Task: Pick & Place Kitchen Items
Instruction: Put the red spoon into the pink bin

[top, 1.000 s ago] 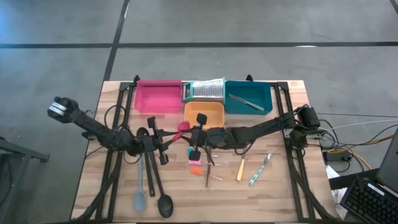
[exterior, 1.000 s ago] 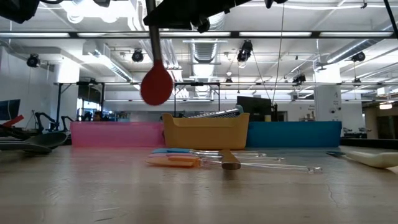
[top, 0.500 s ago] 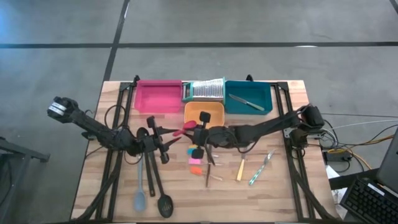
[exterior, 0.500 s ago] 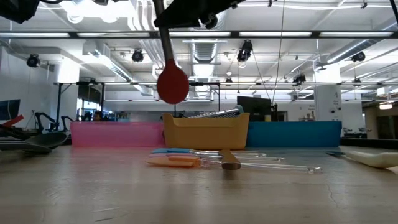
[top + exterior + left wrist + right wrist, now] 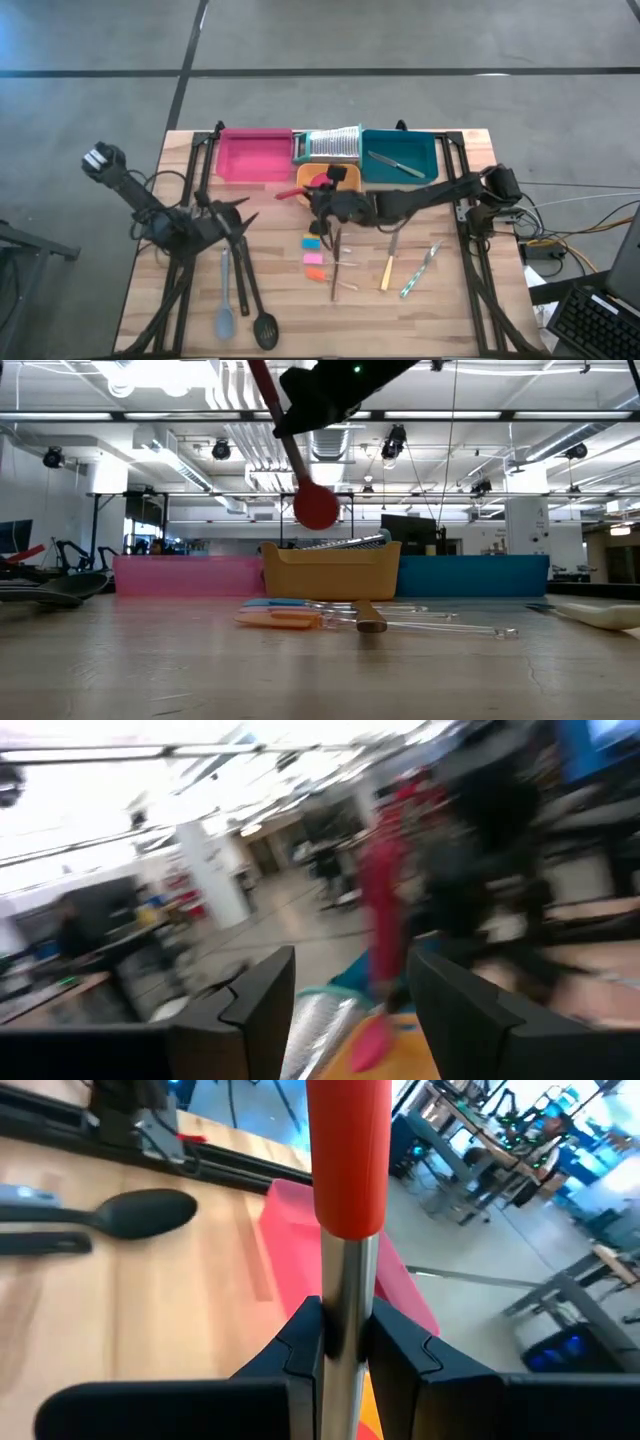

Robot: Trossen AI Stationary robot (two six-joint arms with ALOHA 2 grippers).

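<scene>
Wooden table (image 5: 150,300) on a grey floor, three trays along its far edge: pink tray (image 5: 252,155), orange tray (image 5: 345,180), teal tray (image 5: 425,150). I see a silver ribbed rack (image 5: 330,145) between pink and teal, behind the orange one.

My right gripper (image 5: 322,196) is over the orange tray's near-left corner, jaws clamped tight on the metal shank of the red spoon (image 5: 296,193). Spoon is off the table; in the low view its bowl (image 5: 317,507) hangs above the orange tray's rim. Wrist view confirms the shank is pinched between both fingers (image 5: 300,1345).

My left gripper (image 5: 232,212) is left of centre, well apart from the spoon, jaws half open, nothing between them.

Count on the table:
- long utensils: 3 — grey-blue spoon (image 5: 224,305), black slotted ladle (image 5: 258,318), one more black spoon (image 5: 145,1212) partly under the left arm
- knives: 1 in the teal tray (image 5: 397,164), yellow-handled knife (image 5: 386,268) and green-handled knife (image 5: 418,273) right of centre, wood-handled knife (image 5: 335,270) beside the small pieces
- small pieces: blue piece (image 5: 312,242), pink piece (image 5: 313,257), orange piece (image 5: 316,273), in a row towards me

Right arm lies across the table and hides part of the orange tray. Left wrist view is too blurred for detail.
</scene>
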